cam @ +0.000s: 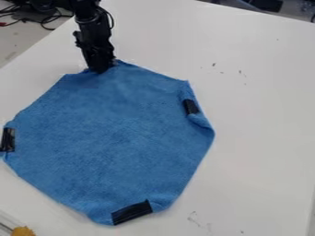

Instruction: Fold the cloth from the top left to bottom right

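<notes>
Currently, blue cloth (117, 138): spread over the white counter (265, 120), not yet folded across.
Gripper (101, 68): placed at the cloth's upper edge, left of centre; whether its jaws are clenched on fabric cannot be told.
Lift: may be lost if too little is pinched.
Black tape patch (131, 212) (one of three): could be snagged, skewing the fold, if the pull is made too low.
</notes>
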Motion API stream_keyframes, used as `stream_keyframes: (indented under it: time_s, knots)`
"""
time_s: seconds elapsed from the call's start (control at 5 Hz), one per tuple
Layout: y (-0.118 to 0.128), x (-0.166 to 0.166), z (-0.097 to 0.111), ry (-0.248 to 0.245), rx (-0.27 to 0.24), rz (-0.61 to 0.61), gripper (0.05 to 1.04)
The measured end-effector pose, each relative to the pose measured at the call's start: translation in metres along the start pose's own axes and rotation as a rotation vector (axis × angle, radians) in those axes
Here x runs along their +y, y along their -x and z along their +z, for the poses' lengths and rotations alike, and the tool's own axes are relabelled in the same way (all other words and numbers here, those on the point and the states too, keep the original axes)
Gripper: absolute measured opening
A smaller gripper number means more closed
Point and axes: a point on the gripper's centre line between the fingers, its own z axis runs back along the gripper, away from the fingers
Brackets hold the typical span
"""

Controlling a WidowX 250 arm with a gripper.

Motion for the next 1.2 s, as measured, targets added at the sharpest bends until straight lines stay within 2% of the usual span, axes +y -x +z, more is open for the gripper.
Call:
stream_keyframes:
  time_s: [0.2, 0.4, 0.6, 0.8, 1.0, 1.2]
  knots:
    - [-0.002, -0.002, 0.003, -0.015, 0.004, -0.014, 0.099]
    - [-0.003, -0.008, 0.013, -0.048, 0.014, -0.027, 0.083]
    - [-0.009, -0.010, 0.046, -0.123, -0.032, -0.044, 0.083]
    - [-0.002, -0.018, 0.064, -0.147, -0.018, -0.041, 0.083]
    - [0.013, -0.031, 0.087, -0.182, -0.007, -0.021, 0.083]
    - [0.046, -0.057, 0.112, -0.196, 0.026, 0.055, 0.083]
